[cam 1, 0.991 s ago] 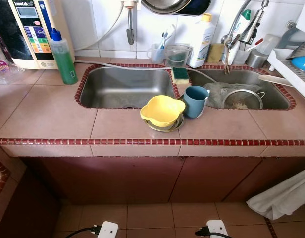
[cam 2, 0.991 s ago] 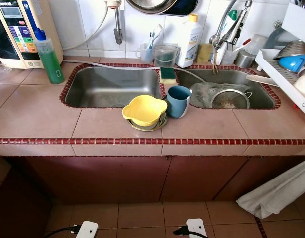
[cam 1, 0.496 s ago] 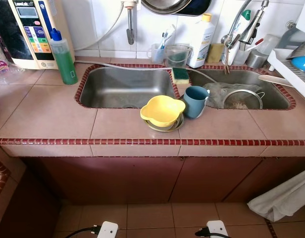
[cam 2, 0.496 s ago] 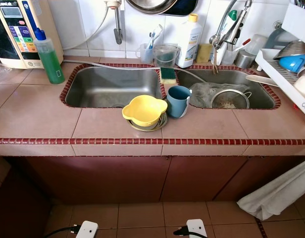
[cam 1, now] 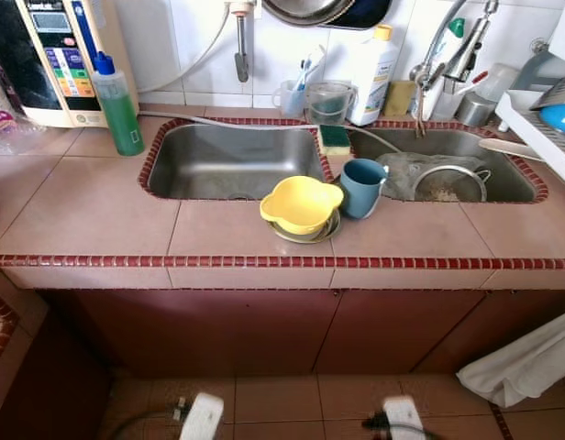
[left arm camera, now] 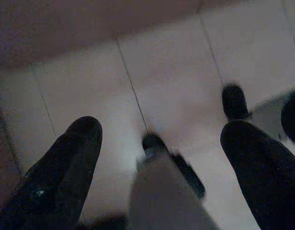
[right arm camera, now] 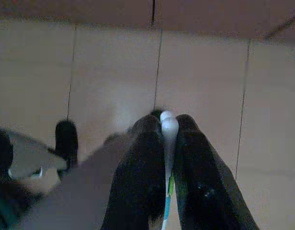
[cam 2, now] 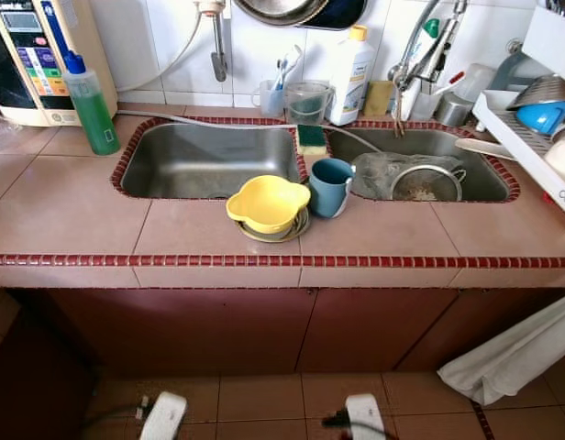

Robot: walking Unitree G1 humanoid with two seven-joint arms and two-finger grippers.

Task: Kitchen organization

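A yellow bowl (cam 1: 301, 202) sits on a small metal plate (cam 1: 330, 230) at the counter's front, between the two sinks. A blue mug (cam 1: 361, 187) stands right beside it. Both arms hang low over the tiled floor. In the left wrist view my left gripper (left arm camera: 162, 139) is open with nothing between its fingers. In the right wrist view my right gripper (right arm camera: 169, 139) is shut on two thin white sticks (right arm camera: 169, 125) with green and blue lower down, like toothbrush handles.
The left sink (cam 1: 232, 160) is bare. The right sink holds a strainer (cam 1: 450, 183) and a clear plastic bag. A green soap bottle (cam 1: 118, 108), sponge (cam 1: 335, 137), white bottle (cam 1: 374, 66), and dish rack (cam 1: 539, 128) line the counter. A white cloth (cam 1: 526, 362) hangs low right.
The two white parts at the picture's bottom edge have shifted a little and turned blurred. Nothing on the counter has moved.
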